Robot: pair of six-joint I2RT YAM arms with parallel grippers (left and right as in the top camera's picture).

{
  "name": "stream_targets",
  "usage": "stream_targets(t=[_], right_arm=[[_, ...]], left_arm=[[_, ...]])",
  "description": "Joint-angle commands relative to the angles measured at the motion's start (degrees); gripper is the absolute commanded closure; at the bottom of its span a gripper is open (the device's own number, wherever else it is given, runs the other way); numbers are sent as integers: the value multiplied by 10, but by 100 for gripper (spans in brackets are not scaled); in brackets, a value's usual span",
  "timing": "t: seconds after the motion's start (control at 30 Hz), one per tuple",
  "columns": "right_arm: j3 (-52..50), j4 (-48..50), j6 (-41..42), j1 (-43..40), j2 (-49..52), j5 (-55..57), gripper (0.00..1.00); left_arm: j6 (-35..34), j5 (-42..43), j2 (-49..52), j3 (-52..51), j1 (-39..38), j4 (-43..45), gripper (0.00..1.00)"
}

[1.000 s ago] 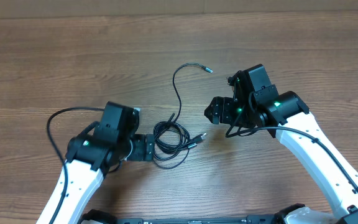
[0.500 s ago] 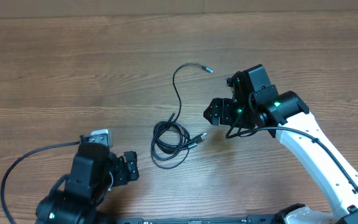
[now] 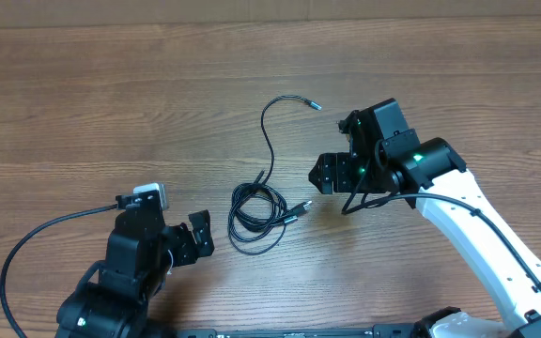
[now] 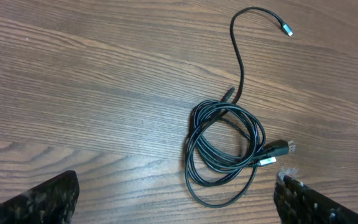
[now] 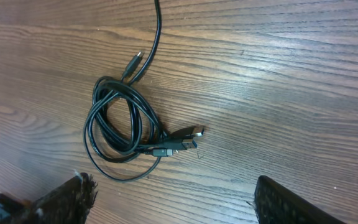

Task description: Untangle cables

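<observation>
The cables lie as one black coil in the middle of the wooden table. A single strand curves away from the coil to a small plug at the far side. Two plug ends stick out of the coil's right side. My left gripper stands open just left of the coil, not touching it. In the left wrist view the coil lies ahead of the wide-apart fingertips. My right gripper hangs open to the coil's upper right. The right wrist view shows the coil and plugs beyond its fingers.
The left arm's thick black wire loops over the table at the near left. The right arm's white link crosses the near right part of the table.
My left gripper has pulled back from the coil toward the near left and opened wider. The coil stays where it was. The right arm has barely moved.
</observation>
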Motion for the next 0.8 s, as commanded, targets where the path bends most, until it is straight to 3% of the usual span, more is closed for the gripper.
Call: stream_targets(t=[0.0,0.4,0.77], right_arm=[[13,1,-13,16,-12,23,18],[12,10,-13,35,-12,26,18],[12,10,-13,38,-12,27,18]], left_arm=[[27,14,17,-5,-1,13,0],[39,37,84,-5,-1,22,0],[43,43,85,-5,-1,23,1]])
